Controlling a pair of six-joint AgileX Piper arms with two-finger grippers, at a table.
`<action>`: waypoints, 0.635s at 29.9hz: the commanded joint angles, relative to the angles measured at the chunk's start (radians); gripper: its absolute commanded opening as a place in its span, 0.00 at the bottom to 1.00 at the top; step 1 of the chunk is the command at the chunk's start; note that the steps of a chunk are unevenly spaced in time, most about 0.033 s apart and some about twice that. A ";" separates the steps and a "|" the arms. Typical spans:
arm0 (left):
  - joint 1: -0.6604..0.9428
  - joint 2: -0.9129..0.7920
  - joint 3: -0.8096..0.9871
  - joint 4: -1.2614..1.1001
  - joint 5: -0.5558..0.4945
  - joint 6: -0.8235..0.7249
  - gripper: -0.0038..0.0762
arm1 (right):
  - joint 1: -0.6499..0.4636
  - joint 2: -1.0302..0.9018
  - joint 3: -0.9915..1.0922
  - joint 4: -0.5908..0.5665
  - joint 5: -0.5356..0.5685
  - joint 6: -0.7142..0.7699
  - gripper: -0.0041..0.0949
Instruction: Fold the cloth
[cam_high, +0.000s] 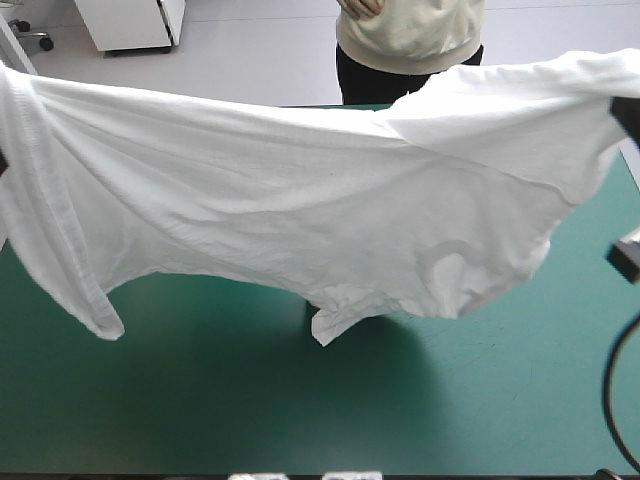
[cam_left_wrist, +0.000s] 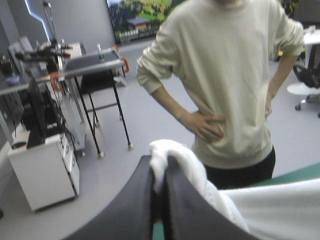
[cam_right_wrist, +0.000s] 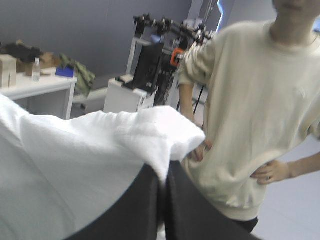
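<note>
High view: T-shirt stretched wide in the air over the teal-green tabletop; no fold made yet, I judge.
Left wrist view: my left jaws clenched on its bunched edge, above the tabletop.
Right wrist view: my right jaws gripping another edge.

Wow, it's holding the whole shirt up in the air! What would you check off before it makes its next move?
1. Left gripper shut on the T-shirt: ok.
2. Right gripper shut on the T-shirt: ok.
3. T-shirt stretched wide between both arms: ok.
4. T-shirt hanging even: not ok, its bottom sags and bunches near the middle.
5. Table under the T-shirt free of things: cannot tell, the cloth hides much of it.
</note>
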 joint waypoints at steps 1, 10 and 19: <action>-0.005 -0.008 -0.106 -0.037 -0.057 0.009 0.04 | -0.005 0.000 -0.114 -0.013 -0.028 -0.021 0.04; -0.005 0.004 -0.094 -0.047 0.000 0.008 0.04 | -0.005 0.045 -0.156 -0.104 0.055 0.059 0.04; -0.005 0.091 0.257 -0.047 -0.088 -0.008 0.04 | -0.005 0.243 -0.092 -0.217 0.093 0.140 0.04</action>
